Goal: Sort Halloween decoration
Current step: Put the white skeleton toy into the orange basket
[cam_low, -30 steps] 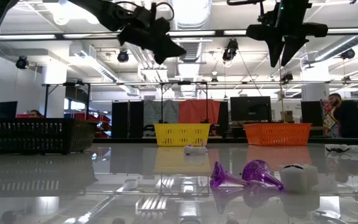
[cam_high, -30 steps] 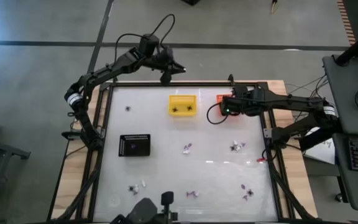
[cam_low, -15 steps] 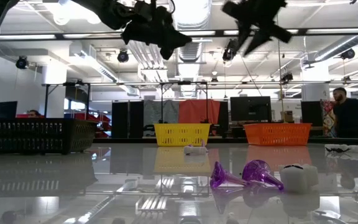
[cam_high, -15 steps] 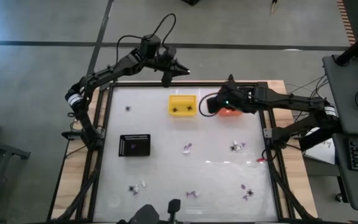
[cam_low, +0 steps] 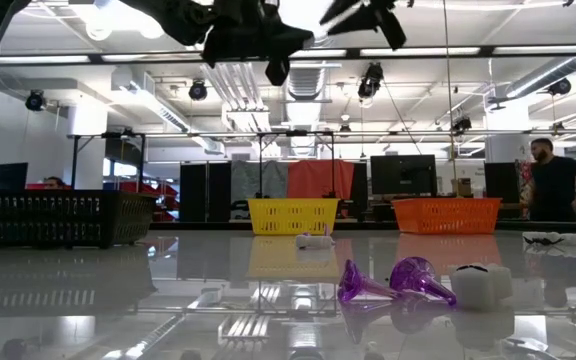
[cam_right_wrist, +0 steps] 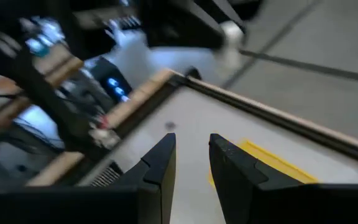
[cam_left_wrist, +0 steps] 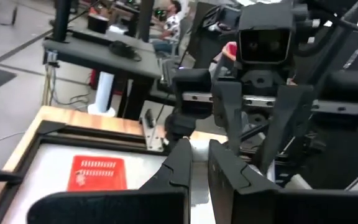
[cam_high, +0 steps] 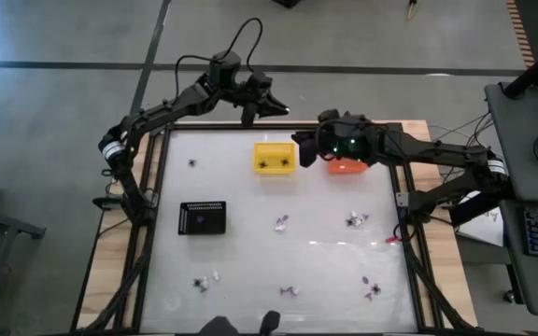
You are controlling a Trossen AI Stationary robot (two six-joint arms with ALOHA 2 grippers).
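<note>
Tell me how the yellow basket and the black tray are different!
The yellow basket is bright yellow and sits near the table's far edge; the black tray is dark and sits closer to the middle left. Black trinkets show inside the yellow basket, but what the black tray holds is hard to make out. Both are rectangular, open-topped and resting on the table.

Yellow basket [cam_high: 274, 156] sits beside orange basket [cam_high: 346, 164]; black tray [cam_high: 202, 217] lies well apart.
</note>
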